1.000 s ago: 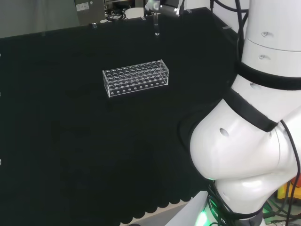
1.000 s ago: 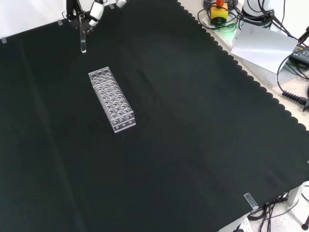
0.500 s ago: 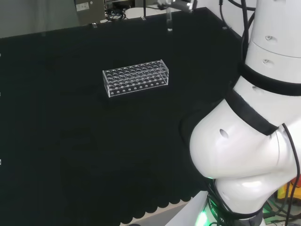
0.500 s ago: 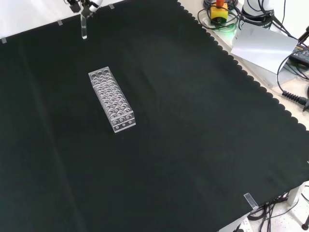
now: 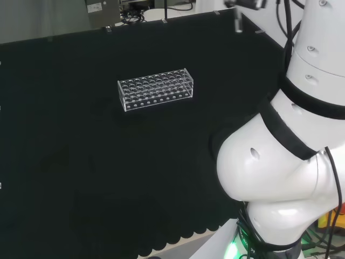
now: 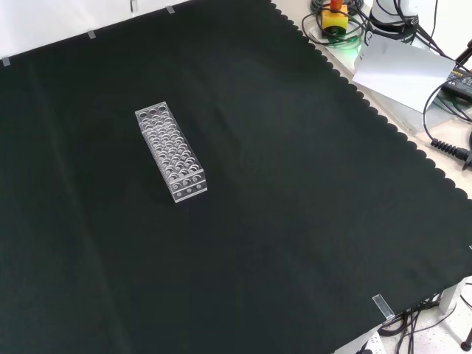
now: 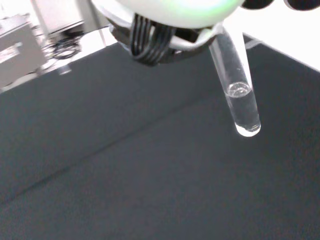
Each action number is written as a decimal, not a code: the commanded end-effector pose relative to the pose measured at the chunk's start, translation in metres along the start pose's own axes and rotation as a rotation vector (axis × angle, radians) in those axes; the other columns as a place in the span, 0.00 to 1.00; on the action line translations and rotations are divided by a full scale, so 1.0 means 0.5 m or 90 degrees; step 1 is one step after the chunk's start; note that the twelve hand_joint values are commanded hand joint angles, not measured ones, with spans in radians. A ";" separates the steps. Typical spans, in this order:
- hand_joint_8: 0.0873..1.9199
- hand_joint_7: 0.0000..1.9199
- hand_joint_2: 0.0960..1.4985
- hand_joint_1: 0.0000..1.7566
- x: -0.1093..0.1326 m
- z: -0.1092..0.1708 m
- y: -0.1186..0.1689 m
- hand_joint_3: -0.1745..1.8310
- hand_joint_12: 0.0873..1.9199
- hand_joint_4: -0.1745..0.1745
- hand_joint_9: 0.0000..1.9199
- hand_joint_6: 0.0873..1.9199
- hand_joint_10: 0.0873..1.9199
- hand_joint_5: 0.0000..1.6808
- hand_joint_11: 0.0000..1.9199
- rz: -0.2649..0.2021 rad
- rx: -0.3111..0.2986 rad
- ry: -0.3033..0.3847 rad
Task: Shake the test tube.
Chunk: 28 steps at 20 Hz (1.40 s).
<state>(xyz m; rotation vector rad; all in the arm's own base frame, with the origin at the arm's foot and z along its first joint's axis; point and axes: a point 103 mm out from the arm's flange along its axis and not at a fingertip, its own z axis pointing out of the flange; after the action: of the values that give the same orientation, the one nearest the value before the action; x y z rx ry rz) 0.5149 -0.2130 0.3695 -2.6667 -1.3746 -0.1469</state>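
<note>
Hand (image 7: 170,20) holds the tube (image 7: 235,85) by its top, well above the cloth (image 6: 295,184), w/ a little clear liquid at the bottom. In head view it's at top edge, right of rack (image 5: 155,89). Fingers are hidden, so can't tell how the grip closes.

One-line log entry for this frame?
hand: holds tube | tube: in air, little clear liquid at bottom | rack: on cloth, apart from tube
</note>
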 end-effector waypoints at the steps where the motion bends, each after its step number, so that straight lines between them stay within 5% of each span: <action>1: 0.14 0.91 0.43 0.70 -0.143 -0.058 0.004 0.36 0.41 0.00 0.85 0.25 0.14 0.78 0.68 0.097 -0.031 -0.049; 5: 0.14 0.91 0.43 0.70 -0.159 -0.065 0.003 0.36 0.41 0.00 0.85 0.25 0.15 0.78 0.68 0.107 -0.033 -0.052; 9: 0.14 0.91 0.43 0.70 -0.122 -0.051 -0.002 0.36 0.41 0.00 0.85 0.25 0.15 0.78 0.68 0.079 -0.029 -0.040; 16: 0.14 0.91 0.43 0.70 0.010 -0.002 -0.022 0.36 0.41 0.00 0.85 0.25 0.15 0.78 0.68 0.013 -0.011 -0.002; 28: 0.14 0.91 0.43 0.70 0.239 0.062 -0.096 0.36 0.41 0.00 0.85 0.25 0.15 0.78 0.68 -0.143 0.049 0.082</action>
<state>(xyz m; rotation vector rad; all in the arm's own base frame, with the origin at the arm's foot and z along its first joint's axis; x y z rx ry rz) 0.5406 -0.1095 0.3654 -2.5291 -1.5910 -0.1275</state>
